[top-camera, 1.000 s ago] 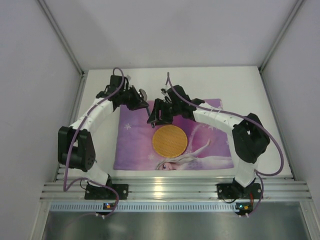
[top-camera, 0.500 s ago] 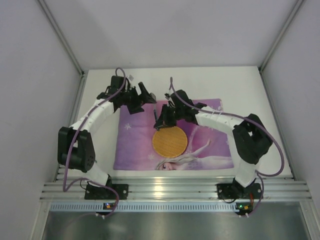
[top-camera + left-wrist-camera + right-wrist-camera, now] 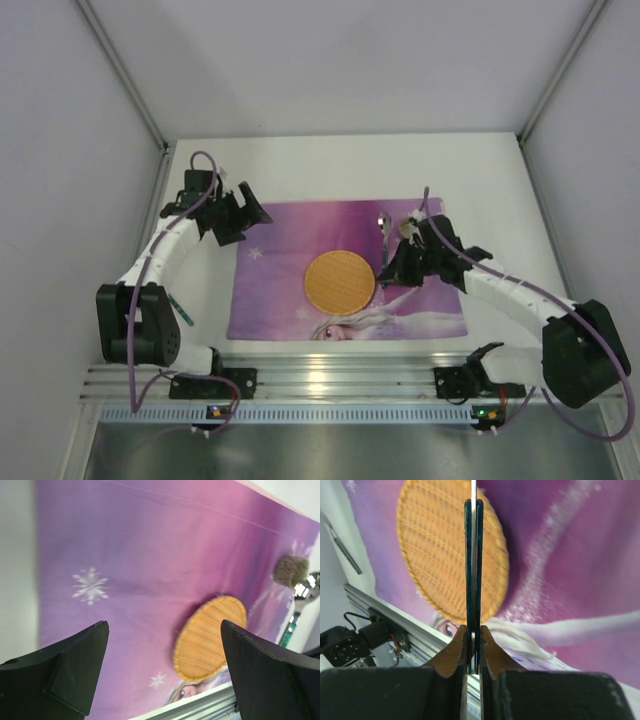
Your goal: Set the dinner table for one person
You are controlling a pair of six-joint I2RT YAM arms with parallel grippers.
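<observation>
The dinner table (image 3: 470, 170) is the white top under a purple placemat (image 3: 280, 300) with a cartoon girl. A round woven orange mat (image 3: 339, 280) lies on the placemat's middle. My right gripper (image 3: 392, 266) is shut on a green-handled spoon (image 3: 384, 222) just right of the woven mat. In the right wrist view the handle (image 3: 472, 555) stands edge-on, pinched in my right gripper (image 3: 472, 636) above the woven mat (image 3: 435, 550). My left gripper (image 3: 250, 213) hangs open and empty over the placemat's far-left corner. The left wrist view shows my left gripper (image 3: 164, 640) wide open.
A thin dark utensil (image 3: 178, 305) lies on the white table left of the placemat, beside the left arm. Grey walls close in three sides. An aluminium rail (image 3: 340, 380) with both arm bases runs along the near edge.
The left gripper opened, let go of the spoon and drew back to the left. The right gripper shut on the spoon and carried it right, past the woven mat.
</observation>
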